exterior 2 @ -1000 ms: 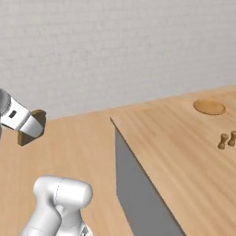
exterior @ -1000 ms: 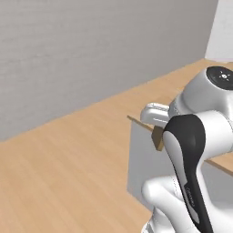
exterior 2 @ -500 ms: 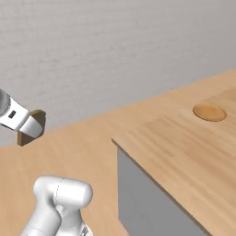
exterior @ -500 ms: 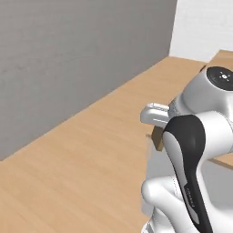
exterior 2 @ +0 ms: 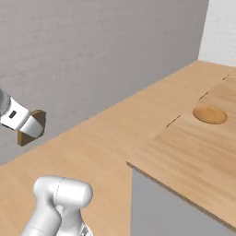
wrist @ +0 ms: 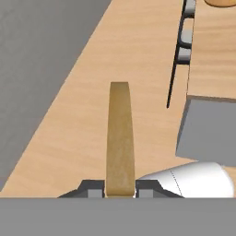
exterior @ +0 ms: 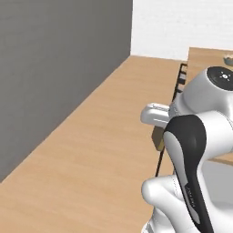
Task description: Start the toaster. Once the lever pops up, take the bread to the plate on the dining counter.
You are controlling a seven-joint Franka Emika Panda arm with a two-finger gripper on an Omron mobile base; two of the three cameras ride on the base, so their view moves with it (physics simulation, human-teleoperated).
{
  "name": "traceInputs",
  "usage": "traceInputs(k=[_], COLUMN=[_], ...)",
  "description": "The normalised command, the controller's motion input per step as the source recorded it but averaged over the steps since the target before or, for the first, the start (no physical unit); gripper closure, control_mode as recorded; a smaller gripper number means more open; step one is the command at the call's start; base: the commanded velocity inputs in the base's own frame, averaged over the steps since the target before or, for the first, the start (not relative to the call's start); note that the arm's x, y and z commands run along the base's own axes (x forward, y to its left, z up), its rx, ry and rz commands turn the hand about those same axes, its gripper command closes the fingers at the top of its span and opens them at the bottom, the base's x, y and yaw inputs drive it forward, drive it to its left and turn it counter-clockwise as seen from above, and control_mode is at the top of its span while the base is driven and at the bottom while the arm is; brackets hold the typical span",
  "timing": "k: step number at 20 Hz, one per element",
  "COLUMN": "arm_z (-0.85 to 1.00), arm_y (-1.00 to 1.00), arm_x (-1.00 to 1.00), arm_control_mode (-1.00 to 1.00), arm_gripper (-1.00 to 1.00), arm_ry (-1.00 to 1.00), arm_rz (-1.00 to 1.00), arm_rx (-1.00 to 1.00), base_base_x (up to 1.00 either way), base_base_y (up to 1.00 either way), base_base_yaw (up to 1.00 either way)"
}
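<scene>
My gripper (wrist: 120,190) is shut on the bread (wrist: 120,138), a thin tan slice seen edge-on that rises straight up between the two finger tips. From the right base view the gripper (exterior 2: 31,128) hangs at the far left over the wood floor with the bread (exterior 2: 24,137) in it. In the left base view the bread (exterior: 159,142) peeks out below the white hand. The plate (exterior 2: 209,114), round and tan, lies on the dining counter (exterior 2: 184,161) well to the right of the gripper. The toaster is out of view.
A grey wall (exterior 2: 92,50) runs along the left. Black-legged stools (wrist: 184,32) stand in a row beside the dining counter (wrist: 212,60). The counter's grey side panel (exterior 2: 161,207) drops to the floor. Wood floor (exterior: 104,136) stretches between wall and counter.
The whole picture has shifted in both base views, so the base has moved; the dining counter and plate now sit nearer. The bread stays gripped, the jaws unchanged.
</scene>
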Motion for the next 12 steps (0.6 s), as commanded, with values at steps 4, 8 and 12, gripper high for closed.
traceInputs(k=[4, 8, 12], arm_z=[0.00, 0.00, 0.00], arm_y=[0.00, 0.00, 0.00], arm_x=[0.00, 0.00, 0.00], arm_control_mode=[1.00, 1.00, 1.00], arm_gripper=[1.00, 1.00, 1.00], arm_ry=[0.00, 0.00, 0.00], arm_rz=[0.00, 0.00, 0.00], arm_rx=[0.00, 0.00, 0.00], base_base_x=[0.64, 0.63, 0.70], base_base_y=[0.89, 0.82, 0.79], base_base_yaw=[-0.49, -0.55, -0.58])
